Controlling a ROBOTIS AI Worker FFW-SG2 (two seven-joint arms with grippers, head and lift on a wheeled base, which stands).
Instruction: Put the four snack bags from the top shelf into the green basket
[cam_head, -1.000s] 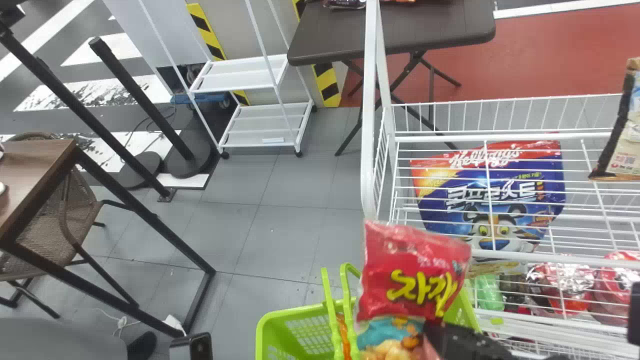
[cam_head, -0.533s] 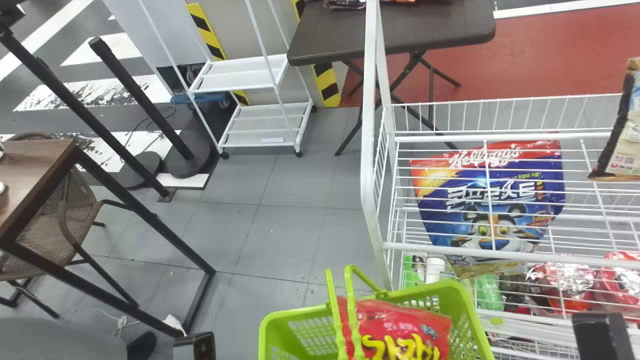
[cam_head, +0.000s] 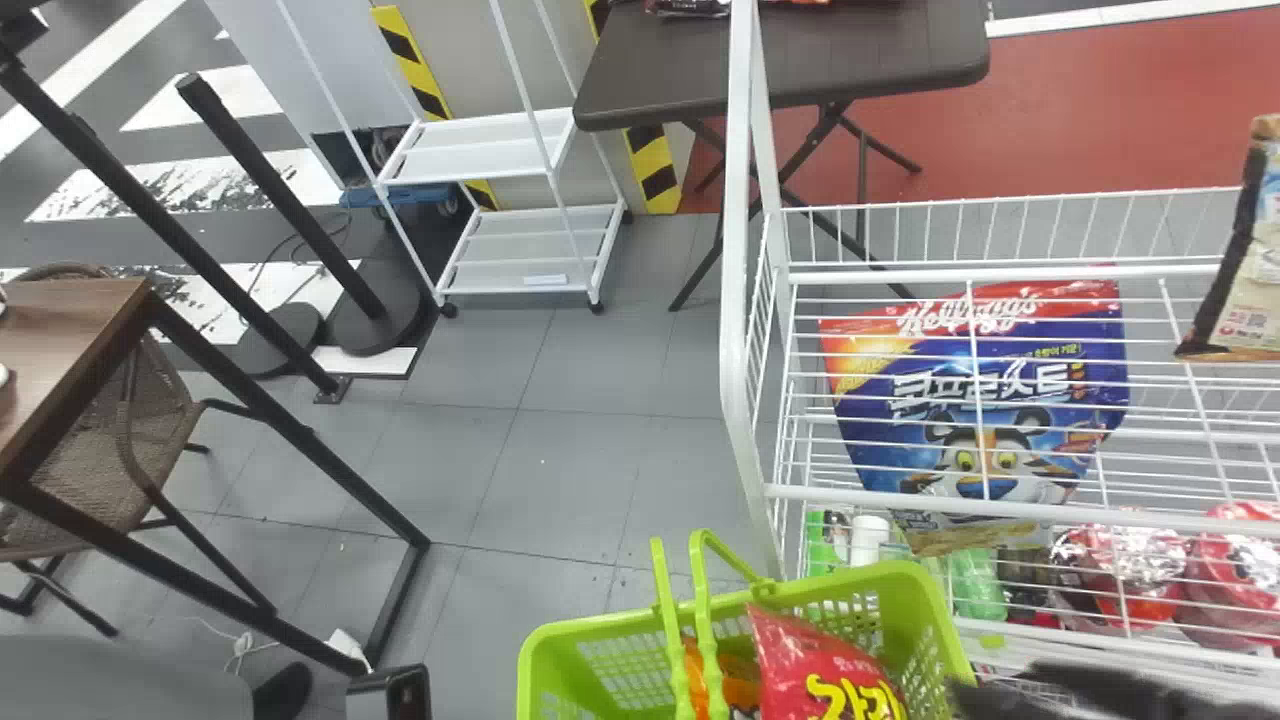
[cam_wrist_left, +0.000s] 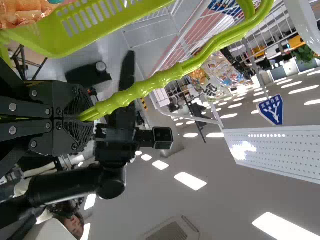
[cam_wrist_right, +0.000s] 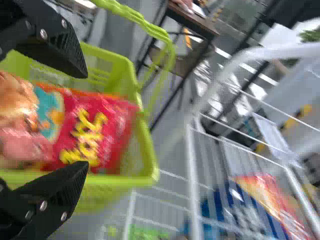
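Find the red snack bag inside the green basket, with a turquoise-and-pink print on the bag's lower part. Cannot make out whether all four are in. Looks like the placing step, right at the letting-go. Over the basket mouth, see the right pincer spread wide, gripping nothing. At the basket handle, find the left pincer closed tight on it, presumably to steady the load.

Next, draw the right pincer clear without snagging the wrapper, then check the white wire rack beside the basket. If short of four, return to the top shelf; if complete, leave the bags alone. Hard to say whether to count the tan, dark-edged packet. Expect limp, slippery wrapping; avoid tugging the handle meanwhile, for fear of tilting the basket.
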